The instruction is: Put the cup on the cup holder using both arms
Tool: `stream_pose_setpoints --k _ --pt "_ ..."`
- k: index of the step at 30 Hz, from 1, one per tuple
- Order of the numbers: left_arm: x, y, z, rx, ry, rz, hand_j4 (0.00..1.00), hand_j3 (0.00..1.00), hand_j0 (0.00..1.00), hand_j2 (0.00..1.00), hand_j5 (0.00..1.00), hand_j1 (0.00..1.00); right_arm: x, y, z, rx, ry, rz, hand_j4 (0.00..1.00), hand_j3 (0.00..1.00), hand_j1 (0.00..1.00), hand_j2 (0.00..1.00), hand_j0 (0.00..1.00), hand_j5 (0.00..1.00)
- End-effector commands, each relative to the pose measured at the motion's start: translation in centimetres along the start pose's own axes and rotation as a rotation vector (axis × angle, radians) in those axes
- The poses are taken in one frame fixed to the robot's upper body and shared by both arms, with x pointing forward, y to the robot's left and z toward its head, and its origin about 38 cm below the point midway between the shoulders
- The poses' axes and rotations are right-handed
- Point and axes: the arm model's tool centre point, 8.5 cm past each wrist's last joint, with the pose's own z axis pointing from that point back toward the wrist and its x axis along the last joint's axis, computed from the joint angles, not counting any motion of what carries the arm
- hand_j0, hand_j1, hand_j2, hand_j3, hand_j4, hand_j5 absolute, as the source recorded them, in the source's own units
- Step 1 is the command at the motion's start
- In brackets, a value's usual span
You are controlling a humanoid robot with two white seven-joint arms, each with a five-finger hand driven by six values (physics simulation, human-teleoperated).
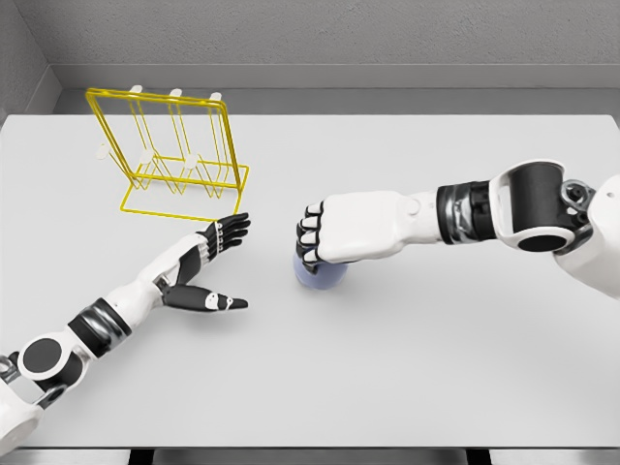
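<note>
Roughly early-stage: my right hand (325, 237) is wrapped over the cup (320, 276) mid-table, left hand (208, 266) open and empty beside the yellow cup holder (179, 155), so lift, handover and hanging remain.

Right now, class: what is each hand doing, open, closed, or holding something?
Left hand: open, fingers spread, holding nothing, near the yellow cup holder.
Right hand: over the cup, fingers curled down around it; appears to grasp it.
</note>
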Motion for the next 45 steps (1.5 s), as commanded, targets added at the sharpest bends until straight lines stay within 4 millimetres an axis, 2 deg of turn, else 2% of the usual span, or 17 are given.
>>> stream_pose_setpoints --k 1,8,10,11,12,15,21,27,31,35,37,38,39,41,45 --pt "0.1 0.0 0.0 0.001 -0.002 0.001 1.00 1.00 1.00 1.00 1.00 1.00 -0.1 0.2 -0.1 0.009 0.009 0.004 0.58 0.58 0.58 0.58 0.58 0.58" --pt "0.0 0.0 -0.4 0.002 -0.004 0.002 1.00 1.00 1.00 1.00 1.00 1.00 0.3 0.7 -0.8 0.019 -0.003 0.004 0.62 0.62 0.62 0.62 0.62 0.62" --pt "0.0 0.0 -0.4 0.001 -0.005 0.002 1.00 1.00 1.00 1.00 1.00 1.00 0.3 0.8 -0.9 0.022 -0.002 0.002 0.71 0.71 0.71 0.71 0.71 0.71" --pt "0.0 0.0 -0.4 0.001 -0.005 0.002 1.00 1.00 1.00 1.00 1.00 1.00 0.1 1.1 -0.9 0.026 0.001 -0.008 0.87 0.87 0.87 0.87 0.87 0.87" --pt "0.0 0.0 -0.4 0.001 -0.005 0.002 1.00 1.00 1.00 1.00 1.00 1.00 0.4 1.4 -1.0 0.027 -0.003 -0.014 0.95 0.95 0.95 0.95 0.95 0.95" --pt "0.0 0.1 -0.4 0.002 -0.003 0.002 1.00 1.00 1.00 1.00 1.00 1.00 0.3 1.4 -0.9 0.027 -0.001 -0.016 0.99 0.99 0.99 0.99 0.99 0.99" --pt "0.0 0.2 -0.6 0.006 -0.005 0.000 1.00 1.00 1.00 1.00 1.00 1.00 0.0 1.0 -0.6 0.016 0.008 -0.014 0.99 0.99 0.99 0.99 0.99 0.99" --pt "-0.1 0.4 -0.6 0.010 -0.002 -0.001 1.00 1.00 1.00 1.00 1.00 1.00 0.0 -0.2 -0.2 -0.029 0.012 -0.003 0.99 0.99 0.99 0.99 0.99 0.99" --pt "-0.2 0.5 -0.9 0.015 -0.003 -0.001 1.00 1.00 1.00 1.00 1.00 1.00 -2.2 -2.6 3.1 -0.121 0.102 -0.003 1.00 1.00 1.00 1.00 1.00 1.00" --pt "-0.8 0.5 -2.2 0.013 0.007 0.000 1.00 1.00 1.00 1.00 1.00 1.00 -3.8 -3.7 6.3 -0.154 0.196 0.016 1.00 1.00 1.00 1.00 1.00 1.00" --pt "-0.7 0.2 -2.7 0.001 0.001 0.001 1.00 1.00 1.00 1.00 1.00 1.00 -4.5 -4.0 9.0 -0.208 0.224 -0.038 1.00 1.00 1.00 1.00 1.00 1.00" --pt "-0.8 -0.2 -3.1 -0.005 0.001 0.006 1.00 1.00 1.00 1.00 1.00 1.00 -4.8 -3.6 10.8 -0.222 0.252 -0.064 1.00 1.00 1.00 1.00 1.00 1.00" --pt "-1.0 -0.6 -3.5 -0.014 0.000 0.013 1.00 1.00 1.00 1.00 1.00 1.00 -4.9 -2.7 13.6 -0.250 0.308 -0.108 1.00 1.00 1.00 1.00 1.00 1.00" --pt "-0.7 -1.2 -4.2 -0.026 -0.013 0.017 1.00 1.00 1.00 1.00 1.00 1.00 -5.2 -0.3 16.9 -0.284 0.409 -0.176 1.00 1.00 1.00 1.00 1.00 1.00" --pt "-0.2 -1.7 -5.1 -0.050 -0.027 0.012 1.00 1.00 1.00 1.00 1.00 1.00 -5.6 3.3 19.7 -0.290 0.486 -0.300 1.00 1.00 1.00 1.00 1.00 1.00"
